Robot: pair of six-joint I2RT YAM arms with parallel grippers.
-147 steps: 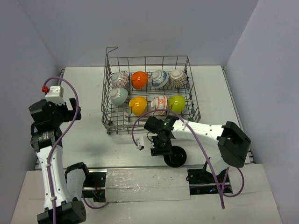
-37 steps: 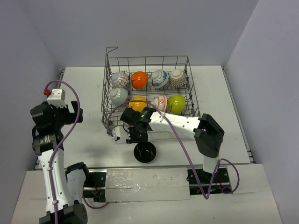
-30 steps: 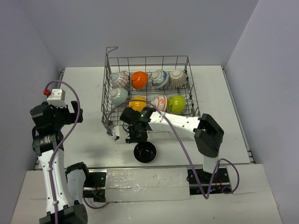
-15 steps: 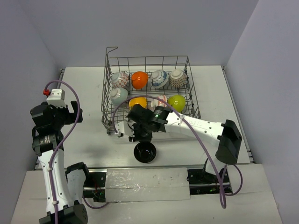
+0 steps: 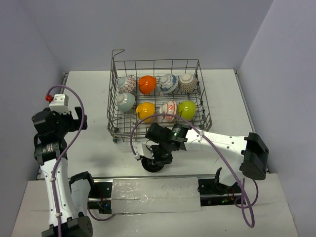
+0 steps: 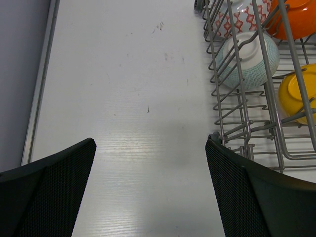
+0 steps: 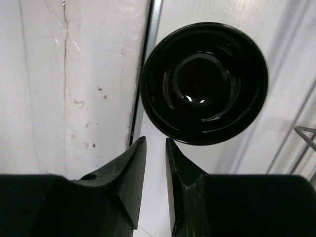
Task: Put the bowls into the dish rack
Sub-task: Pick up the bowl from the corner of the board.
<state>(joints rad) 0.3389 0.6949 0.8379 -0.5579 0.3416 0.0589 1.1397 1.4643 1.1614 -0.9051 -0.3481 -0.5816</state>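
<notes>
Our right gripper [image 7: 156, 140] has swung back from the dish rack [image 5: 158, 61] to the black bowl [image 7: 204, 81] at the rack's 6 o'clock. Its fingers are nearly pressed together and empty, so we judge a fresh grasp is needed.

I can read no writing in any of my views: no letters, numbers, brand marks or labels. The nearest thing to a mark is the decoration on the patterned bowls [image 5: 168, 83] inside the dish rack [image 5: 111, 94]. The bowl at the rack's far left corner [image 6: 236, 20] has red diamond shapes, and the pale teal one [image 6: 249, 57] just nearer than it has a fine grid. Neither pattern forms characters. The blue figures on the bowls along the rack's far row are too small to make out.
</notes>
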